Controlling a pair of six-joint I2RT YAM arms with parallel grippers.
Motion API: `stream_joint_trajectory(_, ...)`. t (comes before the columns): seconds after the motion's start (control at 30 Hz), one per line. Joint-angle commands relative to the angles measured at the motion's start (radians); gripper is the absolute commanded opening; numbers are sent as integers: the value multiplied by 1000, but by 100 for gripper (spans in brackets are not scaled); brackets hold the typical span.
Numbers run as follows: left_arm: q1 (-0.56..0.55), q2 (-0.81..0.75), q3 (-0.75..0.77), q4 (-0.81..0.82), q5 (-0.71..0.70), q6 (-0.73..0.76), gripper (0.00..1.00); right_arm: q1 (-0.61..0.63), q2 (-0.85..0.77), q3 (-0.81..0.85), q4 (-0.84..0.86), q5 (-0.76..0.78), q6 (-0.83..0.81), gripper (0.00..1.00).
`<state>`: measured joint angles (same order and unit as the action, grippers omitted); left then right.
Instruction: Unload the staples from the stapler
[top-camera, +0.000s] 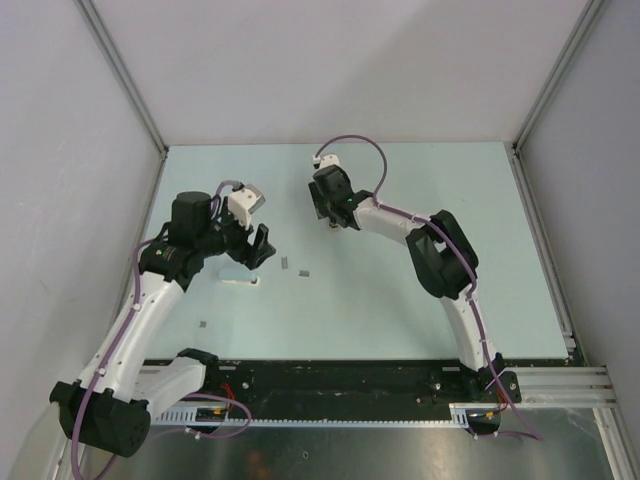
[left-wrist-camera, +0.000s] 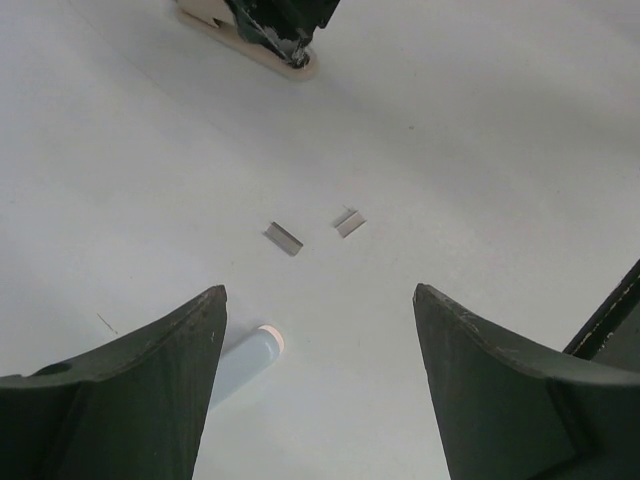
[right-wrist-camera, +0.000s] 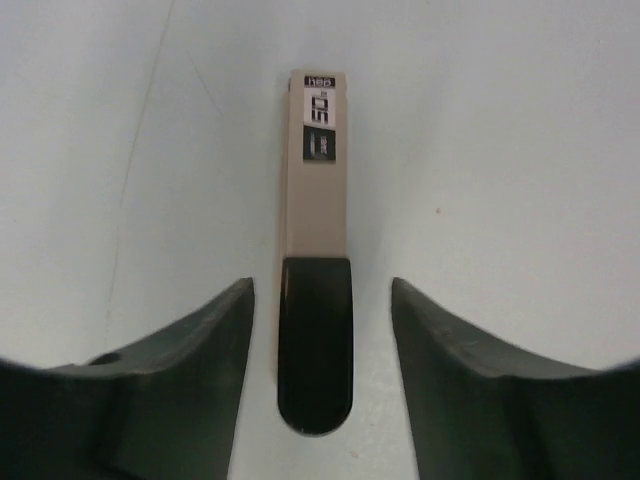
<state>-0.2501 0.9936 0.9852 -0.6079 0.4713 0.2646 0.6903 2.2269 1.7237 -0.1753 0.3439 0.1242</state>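
Note:
The stapler (right-wrist-camera: 315, 190) is beige with a black rear end and lies flat on the table. It lies lengthwise between the fingers of my right gripper (right-wrist-camera: 320, 290), which is open, with a gap on each side. In the top view the right gripper (top-camera: 328, 208) covers the stapler. The stapler's beige base also shows in the left wrist view (left-wrist-camera: 296, 65). Two short staple strips (left-wrist-camera: 283, 237) (left-wrist-camera: 349, 222) lie loose on the table; they also show in the top view (top-camera: 285, 263) (top-camera: 303, 271). My left gripper (left-wrist-camera: 318, 295) (top-camera: 258, 246) is open and empty, hovering short of them.
A pale blue cylinder with a light end (left-wrist-camera: 245, 362) (top-camera: 240, 278) lies on the table beside my left fingers. Another small staple piece (top-camera: 204, 323) lies nearer the left arm's base. Grey walls enclose the table on three sides.

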Motion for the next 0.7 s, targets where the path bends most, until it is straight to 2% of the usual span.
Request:
stream_joint_trajectory(0.0,7,-10,-7,-2,-18,18,80,-53,-114,-57,10,-58,59,69)
stream_joint_trajectory(0.1,8,-12,-9,-2,-26,23,80,-100,-196,-130,16,-99,83,79)
stream_joint_trajectory(0.17,8,-12,-8,-3,-29,23,80,-134,-238,-165,10,-108,95,81)
stream_joint_trajectory(0.43,8,-25,-10,-2,-37,12,80,-279,-266,-225,-47,-9,158,77)
stream_joint_trajectory(0.67,7,-31,-13,-3,-50,13,80,-338,-221,-254,-97,78,186,75)
